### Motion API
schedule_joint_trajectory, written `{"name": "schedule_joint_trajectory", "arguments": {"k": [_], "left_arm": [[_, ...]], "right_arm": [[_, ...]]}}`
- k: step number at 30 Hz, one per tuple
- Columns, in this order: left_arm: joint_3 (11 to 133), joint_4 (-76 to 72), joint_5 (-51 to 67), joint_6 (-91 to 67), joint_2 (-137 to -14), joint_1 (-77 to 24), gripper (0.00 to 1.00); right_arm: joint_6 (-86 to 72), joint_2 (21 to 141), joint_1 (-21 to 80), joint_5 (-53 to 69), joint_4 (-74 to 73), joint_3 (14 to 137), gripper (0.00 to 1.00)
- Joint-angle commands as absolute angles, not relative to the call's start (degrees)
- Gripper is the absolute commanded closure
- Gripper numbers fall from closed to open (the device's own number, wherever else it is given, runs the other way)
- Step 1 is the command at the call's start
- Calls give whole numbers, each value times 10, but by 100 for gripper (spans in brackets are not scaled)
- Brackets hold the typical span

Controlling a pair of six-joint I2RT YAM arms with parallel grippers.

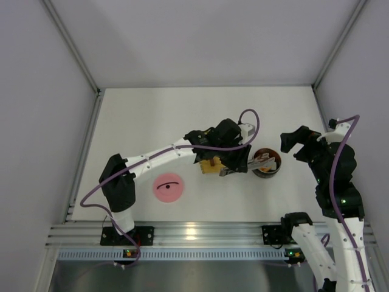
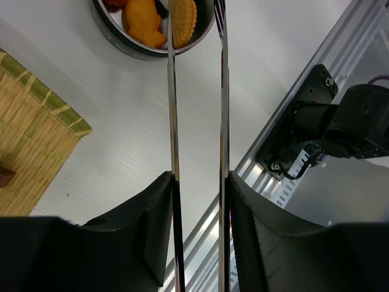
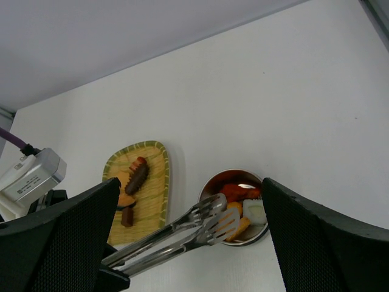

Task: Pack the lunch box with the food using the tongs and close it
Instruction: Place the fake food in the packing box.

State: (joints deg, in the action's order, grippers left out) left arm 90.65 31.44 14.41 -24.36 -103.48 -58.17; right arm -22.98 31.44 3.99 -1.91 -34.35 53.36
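Left gripper point(image 2: 197, 182) clamps tongs point(image 3: 182, 230), tips over the lunch box point(image 3: 234, 173) (open, food point(image 3: 234, 191) inside); can't tell if tips hold anything. More pieces on tray point(image 3: 155, 176). Lid point(image 1: 168, 194) flat on table point(image 1: 213, 115), well left. Right gripper point(image 1: 293, 146) gapes wide, near box.

Dim, even light falls from overhead onto the white table point(image 1: 182, 115), which looks dull and greyish toward the far wall. Shadows are short and soft: a faint grey one hugs the near rim of the lunch box point(image 1: 267, 175). The tongs point(image 2: 173, 109) carry thin streaks of glare along both arms (the steel of the box glints as well, seen from the right wrist). Close to the lens, the fingers point(image 2: 146, 243) of the left gripper point(image 2: 199, 176) turn soft and murky. Those of the right gripper point(image 3: 189, 182) stay almost black, with only a faint mesh texture showing on the pads point(image 3: 55, 243).
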Motion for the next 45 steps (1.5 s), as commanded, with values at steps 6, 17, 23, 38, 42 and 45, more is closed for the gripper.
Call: {"name": "schedule_joint_trajectory", "arguments": {"k": [6,17,23,38,42,45], "left_arm": [[883,281,233,-231,-982,-586,56],[886,288,229,-229,-1003,-590,56],[901,295,222,-229,-1027,-589,56],[922,308,178,-227,-1042,-589,56],[932,311,170,-225,-1047,-590,56],[937,316,159,-225,-1053,-589,56]], "right_arm": [[-226,308,34,-25,-351,542,2],[-227,308,33,-25,-352,543,2],[-224,308,33,-25,-351,543,2],[-221,312,34,-28,-352,548,2],[-220,313,34,-29,-352,549,2],[-219,313,33,-29,-353,548,2]]}}
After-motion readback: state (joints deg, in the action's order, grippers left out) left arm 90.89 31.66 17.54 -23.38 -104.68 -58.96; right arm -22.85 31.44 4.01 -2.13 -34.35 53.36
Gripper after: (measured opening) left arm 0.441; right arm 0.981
